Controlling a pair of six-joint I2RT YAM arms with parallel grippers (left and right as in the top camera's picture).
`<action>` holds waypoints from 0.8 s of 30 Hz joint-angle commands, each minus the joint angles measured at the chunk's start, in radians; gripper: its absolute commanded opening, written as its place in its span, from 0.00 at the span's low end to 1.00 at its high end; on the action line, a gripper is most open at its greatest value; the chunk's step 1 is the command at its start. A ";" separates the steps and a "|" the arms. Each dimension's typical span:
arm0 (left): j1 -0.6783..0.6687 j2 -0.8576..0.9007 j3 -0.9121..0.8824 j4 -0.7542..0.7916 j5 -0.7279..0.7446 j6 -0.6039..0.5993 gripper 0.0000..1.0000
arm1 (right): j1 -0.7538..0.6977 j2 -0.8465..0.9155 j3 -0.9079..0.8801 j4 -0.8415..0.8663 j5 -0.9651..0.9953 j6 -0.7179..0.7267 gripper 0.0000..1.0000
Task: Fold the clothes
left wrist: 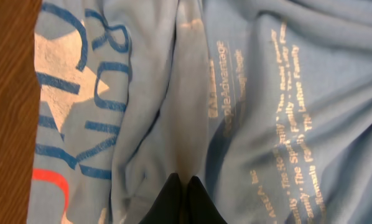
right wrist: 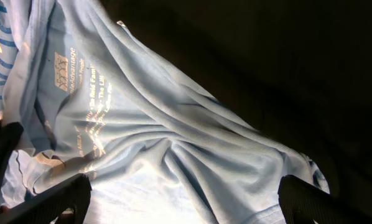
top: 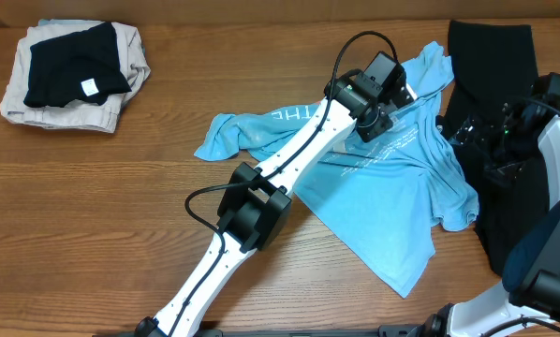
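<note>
**Desk** (top: pixel 121 206): wooden, seen from overhead.

**T-shirt** (top: pixel 392 187): light blue, lying crumpled and unfolded on the desk right of centre. One sleeve trails left and the hem runs toward the near edge. The left wrist view shows a white print (left wrist: pixel 55 74) with blue outlined letters, a red stroke (left wrist: pixel 52 186) and columns of small pale lettering (left wrist: pixel 285 124).

**Black garment** (top: pixel 491 56): long and plain, at the far right of the desk. It touches the T-shirt's right edge and partly lies under the right arm.

**Stack** (top: pixel 74 108): far left corner, well apart from the T-shirt. A beige folded piece lies under a black folded piece (top: pixel 74 61), which bears a white tag (top: pixel 90 87).

**Left arm** (top: pixel 289 164): reaches diagonally from the near edge, with the wrist over the T-shirt's upper middle. Left jaws are closed, their dark fingertips (left wrist: pixel 197 200) together on the cloth. Folds of the T-shirt converge at them.

**Right arm** (top: pixel 552 140): at the right side, over the black garment. Right jaws are spread wide, with one fingertip (right wrist: pixel 49 196) at each lower corner of the wrist view. They grip nothing. Rumpled T-shirt (right wrist: pixel 173 155) lies between them, with black cloth (right wrist: pixel 285 62) beyond.
</note>
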 commanded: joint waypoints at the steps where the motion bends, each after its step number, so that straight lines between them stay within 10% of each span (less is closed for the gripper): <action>1: 0.018 -0.042 0.027 0.002 -0.090 -0.016 0.04 | -0.001 -0.005 0.009 0.004 0.006 -0.006 1.00; 24: 0.588 -0.060 0.238 0.035 -0.181 -0.153 0.04 | 0.113 -0.005 0.009 0.030 -0.020 -0.014 1.00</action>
